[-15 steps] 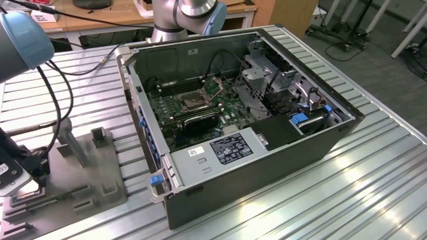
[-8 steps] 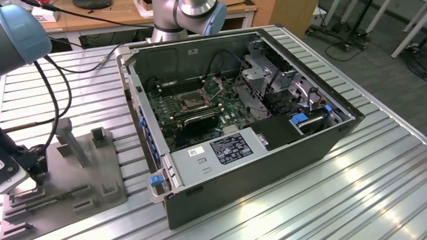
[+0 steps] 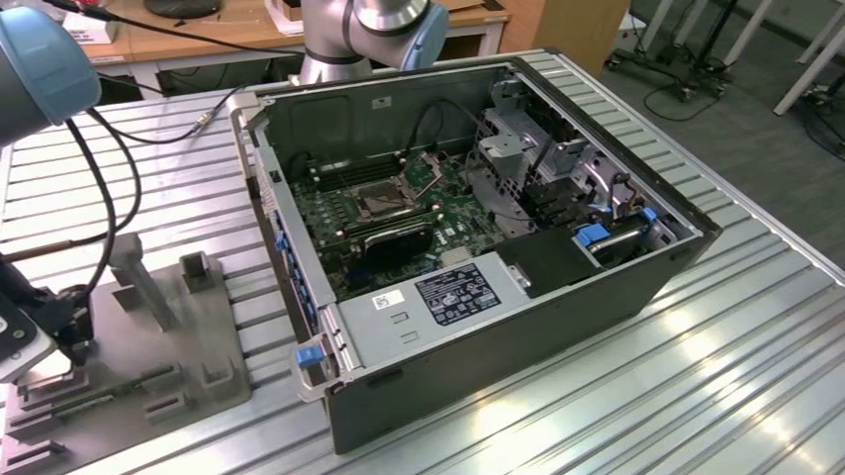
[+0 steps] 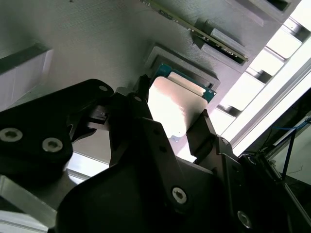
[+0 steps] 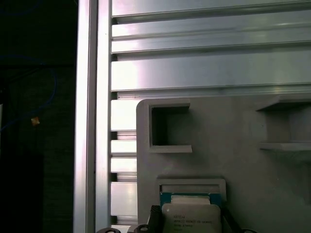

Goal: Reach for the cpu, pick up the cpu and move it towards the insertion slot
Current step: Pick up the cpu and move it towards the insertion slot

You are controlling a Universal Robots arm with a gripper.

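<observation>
**Gripper on the chip:** The gripper (image 4: 172,103) sits low over the grey tray (image 5: 233,136), which lies near a corner of the slatted table (image 3: 660,376) at the exterior view's left. Its black fingers (image 4: 137,104) bracket the cpu (image 5: 192,221) and appear clenched on its opposite edges. The chip lies flat in a recess near the tray's edge. Small dark print crosses its silvery lid, too fine to make out. Well apart, the slot (image 3: 379,203) lies inside the open case (image 3: 528,327) mid-table, where a printed label (image 3: 456,294) faces up.
</observation>
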